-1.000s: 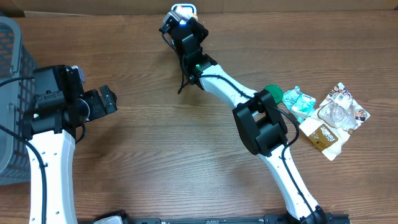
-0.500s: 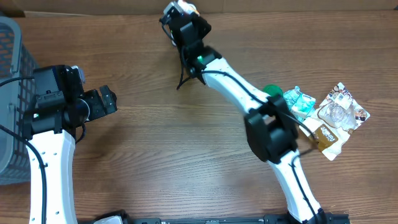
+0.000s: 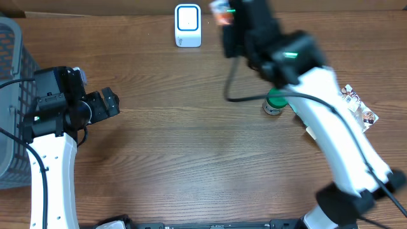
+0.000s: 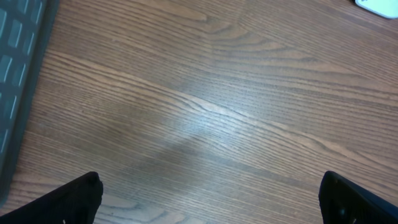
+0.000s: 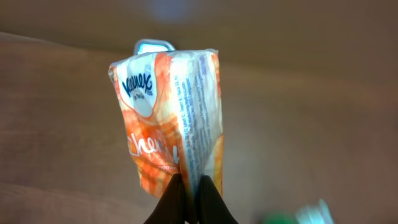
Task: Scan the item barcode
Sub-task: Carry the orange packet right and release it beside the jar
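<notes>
Right claw [image 5: 191, 186] clamped an orange tissue pack [image 5: 171, 118].
It was near the white scanner [image 3: 187, 25]; left claw [image 3: 109, 103] gaped wide.

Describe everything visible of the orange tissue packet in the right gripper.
The tissue packet is a soft, glossy plastic pack, orange and white, with a blue Kleenex logo in a white oval near its top and fine blue print down one creased side. It is folded or flattened, held off the table, its lower edge pinched in the right gripper, which is shut on it. The white scanner shows just behind its top edge.
</notes>
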